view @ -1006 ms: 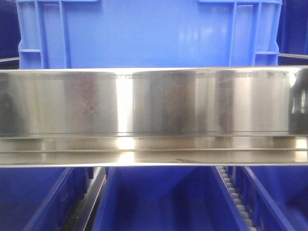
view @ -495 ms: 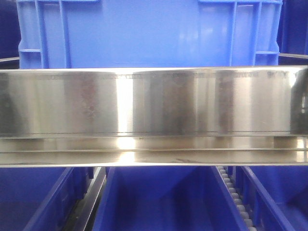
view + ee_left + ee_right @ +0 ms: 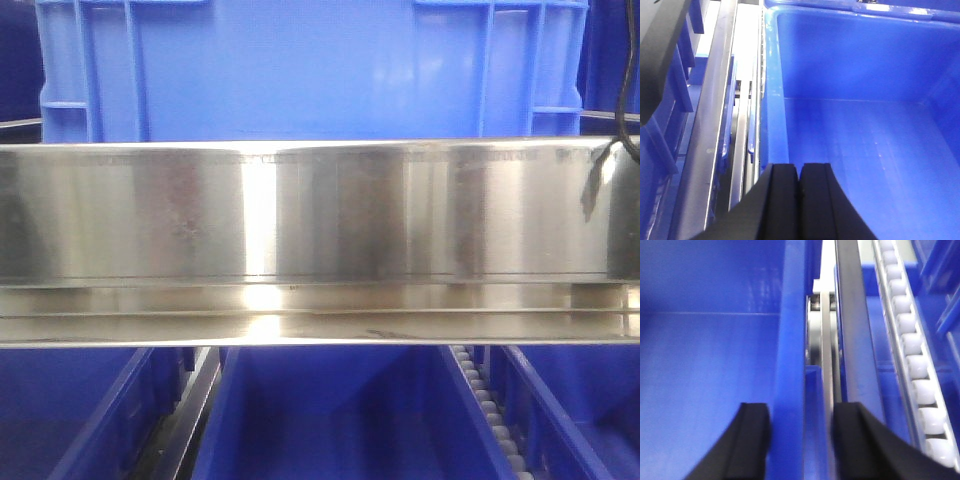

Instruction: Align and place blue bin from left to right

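Note:
A large blue bin stands on the upper level behind a steel rail, its flat ribbed side facing me. In the left wrist view my left gripper is shut with nothing in it, hanging over the inside of a blue bin near its left wall. The right wrist view shows my right gripper open and astride a bin's right wall, one finger inside and one outside over a metal strip. I cannot tell whether the wrist views show the upper bin. Neither gripper appears in the front view.
A wide polished steel rail crosses the front view. Below it sit more blue bins and a white roller track. A roller track also runs right of the straddled wall. Steel rails run left of the left bin.
A thin dark cable has come into the front view at the upper right edge, and the dark reflection on the rail's right end has shifted. The bins have not moved.

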Robot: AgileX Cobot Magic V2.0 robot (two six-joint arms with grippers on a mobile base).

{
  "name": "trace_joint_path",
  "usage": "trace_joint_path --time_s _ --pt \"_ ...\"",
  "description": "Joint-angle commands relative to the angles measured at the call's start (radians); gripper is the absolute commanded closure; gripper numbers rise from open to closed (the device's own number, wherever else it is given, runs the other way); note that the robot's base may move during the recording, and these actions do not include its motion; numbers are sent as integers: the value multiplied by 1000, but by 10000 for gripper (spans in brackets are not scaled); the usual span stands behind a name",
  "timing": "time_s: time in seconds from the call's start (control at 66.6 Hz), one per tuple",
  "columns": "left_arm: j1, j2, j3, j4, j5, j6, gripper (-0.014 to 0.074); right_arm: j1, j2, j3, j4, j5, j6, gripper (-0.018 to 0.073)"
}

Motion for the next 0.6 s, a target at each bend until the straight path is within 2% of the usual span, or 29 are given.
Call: trace_joint_path --time_s 0.0,0.24,0.405,0.585 --pt "-6 -7 -10 3 -1 -4 707 -8 -5 -12 -5 -1 -2 286" --pt "-6 -7 -10 3 -1 -4 707 -8 -5 -12 -5 -31 -55 305" --pt "-6 -7 -10 3 -1 -4 707 -8 2 -12 -5 -37 -55 305" --pt "-6 -7 -10 3 1 -4 707 -8 26 -13 34 -39 -70 305"
